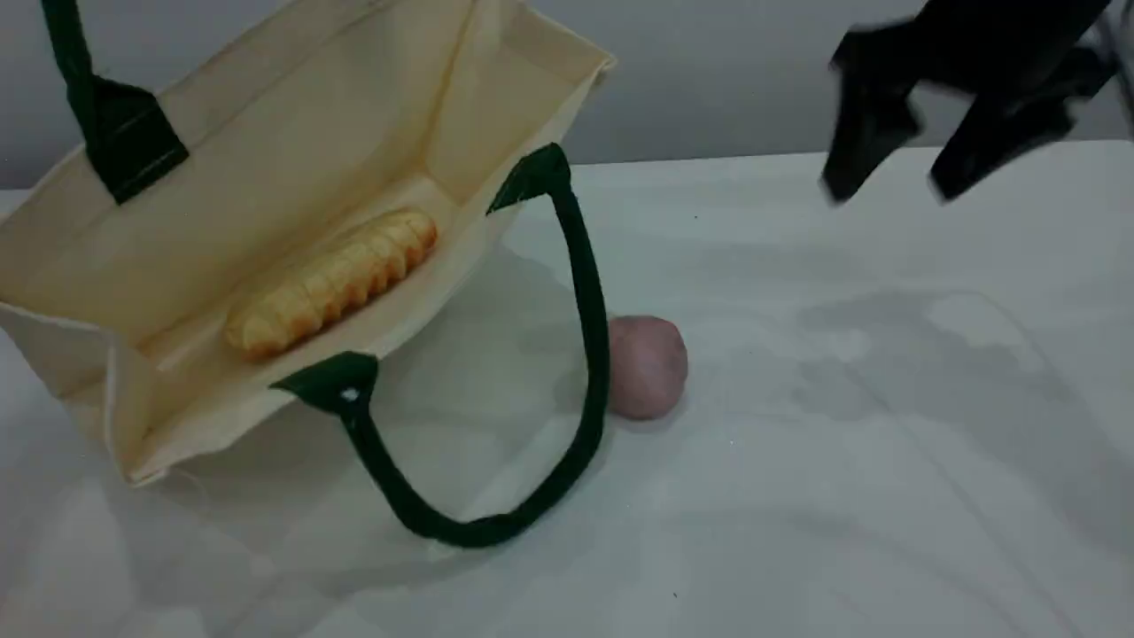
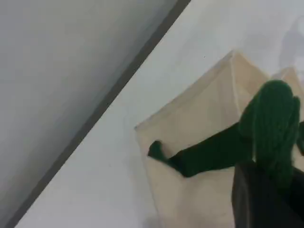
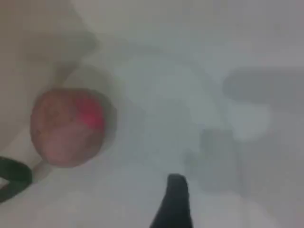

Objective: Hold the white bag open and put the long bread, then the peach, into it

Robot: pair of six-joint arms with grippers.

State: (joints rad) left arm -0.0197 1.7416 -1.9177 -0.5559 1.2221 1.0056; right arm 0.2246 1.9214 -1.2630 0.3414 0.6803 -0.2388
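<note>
The white bag [image 1: 292, 151] lies tilted with its mouth wide, facing the camera. The long bread [image 1: 332, 282] rests inside it along the lower wall. In the left wrist view, my left gripper [image 2: 273, 183] is shut on the bag's upper green handle [image 2: 270, 123] and holds the rim [image 2: 199, 114] up. The other handle [image 1: 585, 354] droops onto the table. The peach [image 1: 651, 365] sits on the table just right of that handle, also seen from the right wrist [image 3: 66, 128]. My right gripper [image 1: 890, 190] hangs open and blurred at upper right, well above and right of the peach.
The table top is smooth and white, with soft shadows on it. A grey wall [image 1: 709, 80] stands behind the table's far edge. A bit of green handle [image 3: 14, 173] shows beside the peach in the right wrist view.
</note>
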